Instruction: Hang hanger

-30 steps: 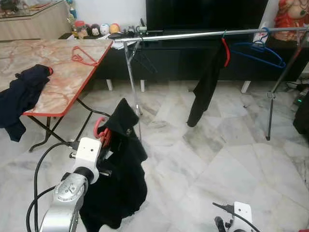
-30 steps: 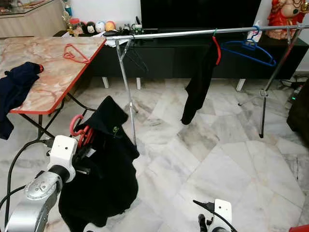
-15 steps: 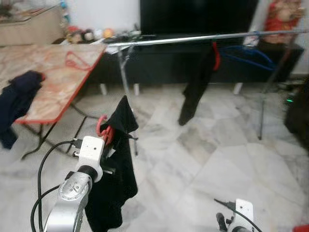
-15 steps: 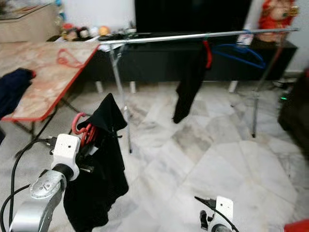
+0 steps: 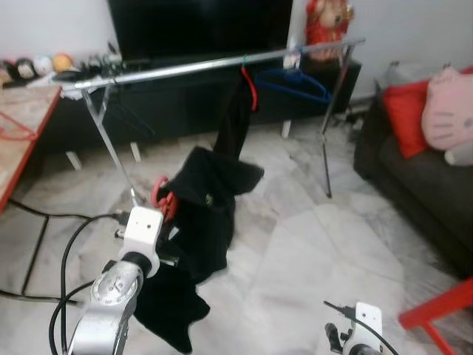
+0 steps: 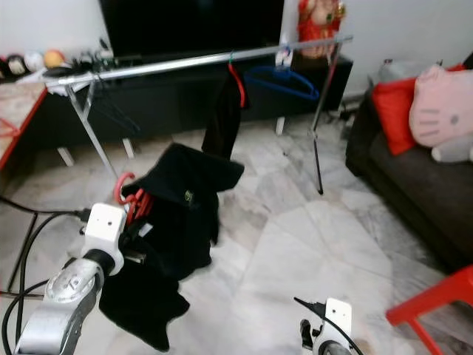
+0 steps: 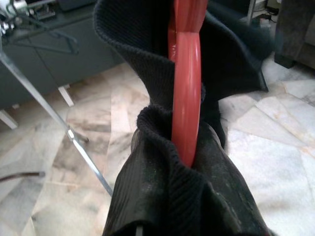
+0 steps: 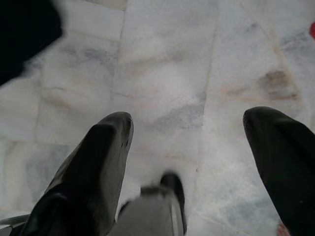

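Note:
My left gripper [image 5: 167,219] is shut on a red hanger [image 5: 160,197] that carries a black garment [image 5: 208,208]. It holds them low, in front of the silver clothes rail [image 5: 192,68]. In the left wrist view the red hanger [image 7: 186,98] runs between folds of black cloth pinched between the fingers. On the rail hang another black garment [image 5: 235,122] on a red hanger and an empty blue hanger [image 5: 295,80]. My right gripper [image 8: 187,129] hangs low over the marble floor, open with nothing between its fingers [image 8: 106,147].
A dark sofa [image 5: 414,185] with a red cushion and a pink plush stands at the right. A red chair corner [image 5: 440,310] is at the bottom right. The red-edged table [image 5: 18,151] is at the far left, the black TV cabinet [image 5: 177,100] behind the rail.
The camera has swung to the right: the table slid off to the left and the sofa came into view. The held garment has swung outward. My left gripper keeps its hold.

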Controlling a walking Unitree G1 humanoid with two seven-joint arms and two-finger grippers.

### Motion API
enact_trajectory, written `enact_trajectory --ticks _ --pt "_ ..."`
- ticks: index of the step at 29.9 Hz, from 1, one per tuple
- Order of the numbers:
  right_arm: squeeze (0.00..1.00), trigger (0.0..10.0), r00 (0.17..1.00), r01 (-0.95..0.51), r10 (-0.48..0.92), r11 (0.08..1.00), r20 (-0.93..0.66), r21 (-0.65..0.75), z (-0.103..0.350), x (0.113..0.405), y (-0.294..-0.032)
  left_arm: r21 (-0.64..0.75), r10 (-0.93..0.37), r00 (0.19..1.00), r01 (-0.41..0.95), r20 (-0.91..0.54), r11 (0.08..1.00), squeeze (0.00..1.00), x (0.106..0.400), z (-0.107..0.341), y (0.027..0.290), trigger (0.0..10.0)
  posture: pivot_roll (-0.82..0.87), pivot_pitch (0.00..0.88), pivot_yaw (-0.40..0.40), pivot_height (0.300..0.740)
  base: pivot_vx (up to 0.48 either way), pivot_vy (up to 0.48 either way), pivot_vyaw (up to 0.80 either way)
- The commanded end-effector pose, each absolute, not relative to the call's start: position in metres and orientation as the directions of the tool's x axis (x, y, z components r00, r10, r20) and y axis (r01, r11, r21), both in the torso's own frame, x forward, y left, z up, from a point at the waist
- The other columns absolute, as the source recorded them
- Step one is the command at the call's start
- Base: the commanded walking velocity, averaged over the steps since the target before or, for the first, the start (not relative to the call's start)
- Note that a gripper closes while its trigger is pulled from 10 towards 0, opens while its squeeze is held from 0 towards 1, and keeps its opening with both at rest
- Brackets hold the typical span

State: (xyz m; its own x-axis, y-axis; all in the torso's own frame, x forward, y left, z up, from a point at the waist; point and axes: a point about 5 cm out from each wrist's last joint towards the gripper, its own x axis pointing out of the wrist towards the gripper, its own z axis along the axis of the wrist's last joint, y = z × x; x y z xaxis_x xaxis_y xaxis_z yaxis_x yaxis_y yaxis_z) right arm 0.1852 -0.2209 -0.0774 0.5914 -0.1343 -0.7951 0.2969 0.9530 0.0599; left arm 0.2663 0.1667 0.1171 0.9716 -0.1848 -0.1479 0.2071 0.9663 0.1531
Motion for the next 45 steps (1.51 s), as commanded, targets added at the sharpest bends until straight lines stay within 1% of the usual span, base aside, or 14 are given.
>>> enact_trajectory --ticks 1,5,20,26,36,43,45 --pt "0.0 10.0 0.58 0.318 -0.161 0.947 -0.799 0.04 -0.078 0.178 -0.231 0.15 -0.206 0.973 0.22 -0.104 0.964 0.0 0.269 0.127 0.16 10.0 -0.01 0.0 0.013 0.74 0.356 0.0 0.0" --pt "0.0 10.0 0.578 0.32 -0.157 0.946 -0.801 0.046 -0.079 0.177 -0.23 0.148 -0.22 0.97 0.234 -0.106 0.961 0.0 0.27 0.127 0.157 10.0 -0.01 0.0 0.016 0.74 0.357 0.0 0.0" --pt "0.0 10.0 0.581 0.312 -0.158 0.949 -0.798 0.039 -0.077 0.183 -0.23 0.145 -0.207 0.973 0.221 -0.103 0.964 0.0 0.275 0.13 0.156 10.0 -0.01 0.0 0.015 0.74 0.359 0.0 0.0" --pt "0.0 10.0 0.592 0.276 -0.132 0.96 -0.795 0.046 -0.075 0.186 -0.229 0.133 -0.19 0.975 0.205 -0.112 0.97 0.0 0.273 0.127 0.156 10.0 -0.01 0.0 0.0 0.74 0.358 0.0 0.0" --pt "0.0 10.0 0.587 0.225 -0.102 0.973 -0.803 0.041 -0.076 0.186 -0.224 0.118 -0.185 0.976 0.198 -0.116 0.973 0.0 0.273 0.127 0.15 10.0 -0.01 0.0 -0.005 0.74 0.359 0.0 0.79" --pt "0.0 10.0 0.583 0.228 -0.087 0.972 -0.808 0.06 -0.077 0.186 -0.224 0.108 -0.197 0.972 0.211 -0.127 0.971 0.0 0.274 0.127 0.146 10.0 -0.02 0.0 -0.005 0.74 0.355 0.0 0.79" --pt "0.0 10.0 0.568 0.207 -0.07 0.976 -0.82 0.06 -0.078 0.184 -0.222 0.116 -0.196 0.972 0.211 -0.13 0.971 0.0 0.274 0.126 0.144 10.0 -0.02 0.0 -0.005 0.74 0.0 0.0 0.0"
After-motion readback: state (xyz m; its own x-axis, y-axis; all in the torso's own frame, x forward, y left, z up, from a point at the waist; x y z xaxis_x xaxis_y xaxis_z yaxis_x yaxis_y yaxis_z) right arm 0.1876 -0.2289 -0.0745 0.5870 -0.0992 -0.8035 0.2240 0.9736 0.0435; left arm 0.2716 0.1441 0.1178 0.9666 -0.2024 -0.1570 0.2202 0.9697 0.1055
